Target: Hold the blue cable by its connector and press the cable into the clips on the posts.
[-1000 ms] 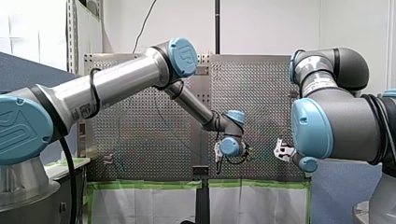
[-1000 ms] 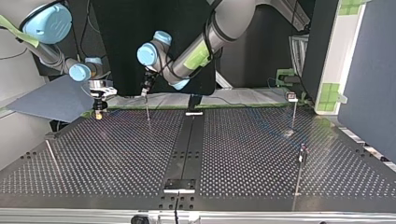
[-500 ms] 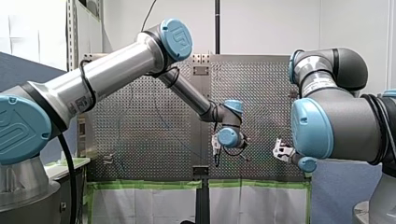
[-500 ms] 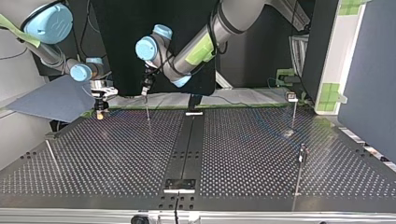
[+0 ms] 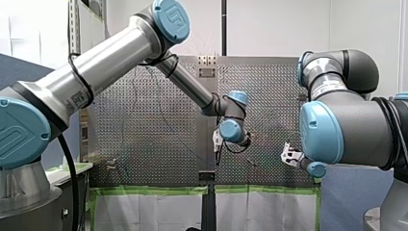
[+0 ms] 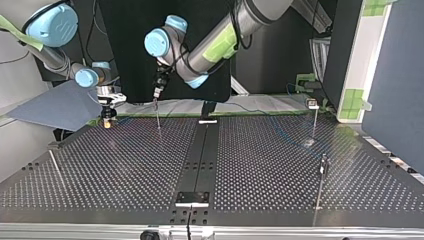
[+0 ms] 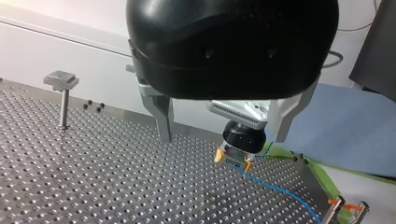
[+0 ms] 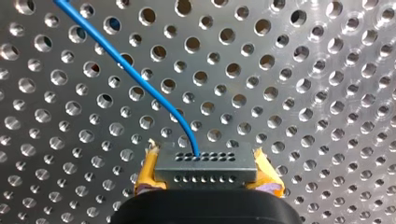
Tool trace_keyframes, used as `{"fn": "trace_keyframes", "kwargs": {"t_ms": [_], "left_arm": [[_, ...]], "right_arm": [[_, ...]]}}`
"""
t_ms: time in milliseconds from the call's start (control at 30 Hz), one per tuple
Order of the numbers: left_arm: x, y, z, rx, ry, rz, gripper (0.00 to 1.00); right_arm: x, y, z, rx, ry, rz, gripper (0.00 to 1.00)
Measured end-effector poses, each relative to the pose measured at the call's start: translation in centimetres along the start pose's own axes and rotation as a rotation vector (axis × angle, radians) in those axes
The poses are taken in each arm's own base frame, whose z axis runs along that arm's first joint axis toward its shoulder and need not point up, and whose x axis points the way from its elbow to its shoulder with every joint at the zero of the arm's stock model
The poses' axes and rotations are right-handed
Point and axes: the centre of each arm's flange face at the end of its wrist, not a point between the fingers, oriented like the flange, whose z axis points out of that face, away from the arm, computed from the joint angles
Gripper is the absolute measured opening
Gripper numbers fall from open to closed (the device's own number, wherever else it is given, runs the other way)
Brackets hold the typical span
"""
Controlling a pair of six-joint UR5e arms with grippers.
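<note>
My right gripper (image 8: 207, 181) is clamped on the connector (image 8: 205, 163): the grey block sits square between the yellow pads (image 8: 148, 175), one pad against each end. The blue cable (image 8: 140, 81) leaves the connector's face just ahead of the gripper, bends, and runs away over the perforated table (image 8: 303, 93). In the top view this gripper points down at the table's edge on the arms' side, close to the corner at that view's left. Its tip is low over the surface, but I cannot tell whether it touches

My left gripper (image 7: 220, 138) is spread wide, and its metal fingers (image 7: 161, 116) have nothing between them. In the left wrist view the right gripper and the connector lie ahead of it and lower, framed by the two fingers but apart from them. From the connector the cable trails on along the table, beside its green-taped edge. In the top view the left gripper hangs over the head of a thin post (image 6: 158, 117), which stands near the same arms'-side edge but further toward the middle. A flat-headed post (image 7: 63, 100) stands far from the left gripper near the table's edge, well apart from the cable
</note>
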Motion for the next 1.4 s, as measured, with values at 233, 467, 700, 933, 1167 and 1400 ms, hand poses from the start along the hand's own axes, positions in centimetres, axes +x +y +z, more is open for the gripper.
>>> {"fn": "trace_keyframes", "kwargs": {"t_ms": [233,467,700,933,1167,1400], "left_arm": [[-1.2,0.4,-2.1,-0.014,0.008,0.005,1.00],[-2.8,0.9,-4.0,-0.013,-0.010,-0.010,1.00],[-4.7,1.6,-5.4,-0.002,-0.061,-0.082,1.00],[-6.7,2.4,-7.1,0.005,-0.124,-0.158,1.00],[-8.4,3.6,-8.5,0.001,-0.181,-0.218,1.00],[-9.9,4.6,-9.9,-0.006,-0.236,-0.273,1.00]], "right_arm": [[-0.1,-0.3,0.0,0.007,-0.002,0.001,0.00],[-0.1,-0.4,0.1,0.010,-0.002,0.000,0.00],[-0.1,-0.6,0.1,0.014,-0.002,0.000,0.00],[-0.2,-1.0,0.1,0.018,-0.004,0.000,0.00],[-0.3,-1.2,0.2,0.022,-0.005,0.000,0.00],[-0.4,-1.5,0.2,0.025,-0.006,0.001,0.00]]}}
